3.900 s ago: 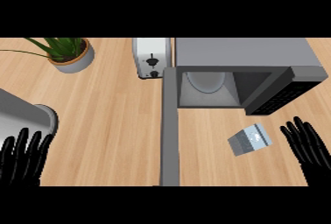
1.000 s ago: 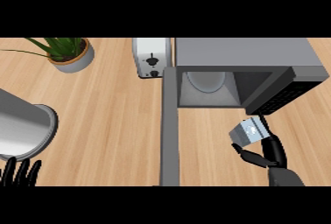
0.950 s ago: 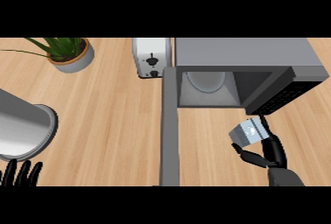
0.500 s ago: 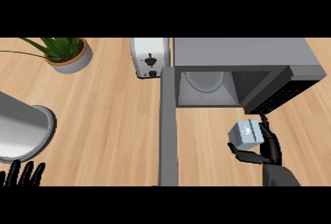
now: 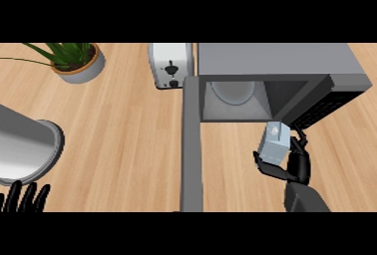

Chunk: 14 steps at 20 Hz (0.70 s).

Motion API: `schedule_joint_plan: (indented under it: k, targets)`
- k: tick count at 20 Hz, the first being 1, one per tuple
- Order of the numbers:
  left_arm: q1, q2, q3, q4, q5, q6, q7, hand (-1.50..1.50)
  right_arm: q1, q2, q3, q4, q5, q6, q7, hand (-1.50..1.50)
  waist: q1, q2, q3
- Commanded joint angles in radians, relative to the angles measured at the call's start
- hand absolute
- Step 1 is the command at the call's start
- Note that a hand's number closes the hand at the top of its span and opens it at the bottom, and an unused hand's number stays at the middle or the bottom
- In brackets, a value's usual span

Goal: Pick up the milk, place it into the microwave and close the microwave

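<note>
The milk (image 5: 275, 143) is a small grey-blue carton, held upright just in front of the microwave's opening. My right hand (image 5: 288, 165) is shut on it, fingers curled round its lower half from the right and below. The microwave (image 5: 274, 61) is a grey box at the top right; its cavity (image 5: 237, 101) faces me with a glass turntable inside. Its door (image 5: 191, 144) stands open and runs toward me as a long grey strip left of the carton. My left hand (image 5: 23, 198) rests at the lower left edge, fingers up.
A white toaster (image 5: 170, 64) stands left of the microwave. A potted plant (image 5: 74, 60) sits at the top left. A large metal pot (image 5: 22, 145) lies at the left edge above my left hand. Wooden counter (image 5: 125, 134) spreads between them.
My right hand closed on the milk, lifted it off the counter and carried it toward the microwave's opening, turning it more upright. The left hand sank lower at the left edge.
</note>
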Motion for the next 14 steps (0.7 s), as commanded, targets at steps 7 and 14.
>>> schedule_joint_plan:
  k: [7, 14]
  targets:
    - [-0.004, -0.028, -0.034, 0.000, -0.046, 0.020, -0.005, -1.50, -0.012, 0.064, 0.085, -0.103, -0.014, -0.060, -0.061, 1.50, 0.011, -0.011, -0.001]
    - [0.040, -0.022, -0.025, -0.027, -0.009, -0.010, 0.016, -1.50, 0.105, 0.065, 0.163, -0.354, 0.007, -0.031, 0.081, 1.50, -0.010, -0.018, -0.003]
